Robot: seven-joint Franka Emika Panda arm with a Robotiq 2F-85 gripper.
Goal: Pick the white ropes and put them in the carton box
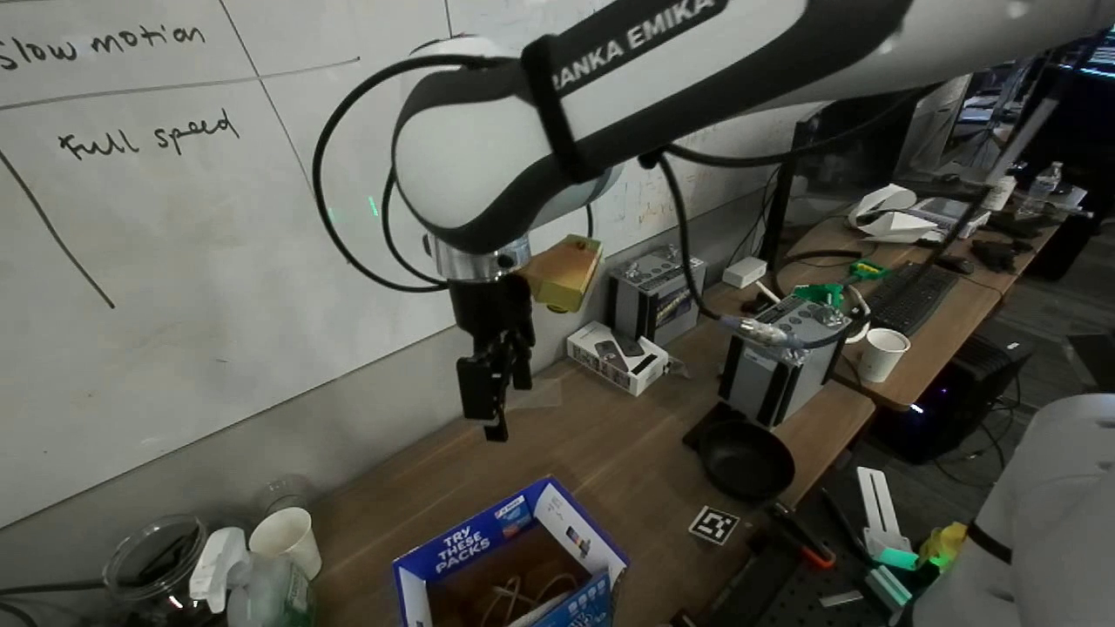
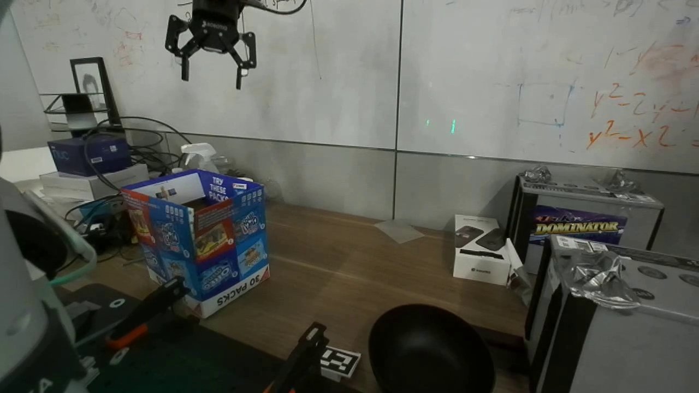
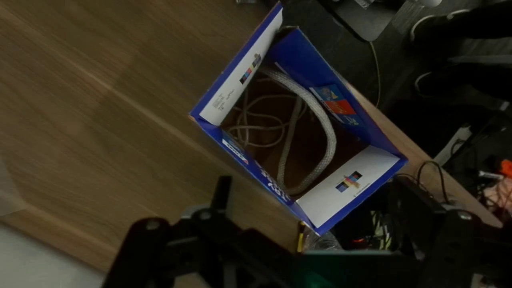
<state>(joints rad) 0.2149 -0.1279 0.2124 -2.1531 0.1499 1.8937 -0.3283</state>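
Observation:
The carton box (image 1: 470, 542) stands open-topped on the table; it also shows in an exterior view (image 2: 226, 254) and in the wrist view (image 3: 348, 182). The white ropes (image 3: 330, 138) lie in loose loops inside it, one thick and some thin; part of them shows in an exterior view (image 1: 514, 596). The box walls hide them in an exterior view. My gripper (image 2: 212, 76) is open with nothing between its fingers, high above the table and apart from the box. It also shows in an exterior view (image 1: 496, 405) and in the wrist view (image 3: 319, 194).
A black pan (image 1: 746, 459) and a marker card (image 1: 714, 526) are on the table. A white phone box (image 2: 480, 251) and grey electronic boxes (image 2: 606, 322) stand farther along. A paper cup (image 1: 287, 540) and a spray bottle (image 1: 261, 592) stand by the wall near the carton box.

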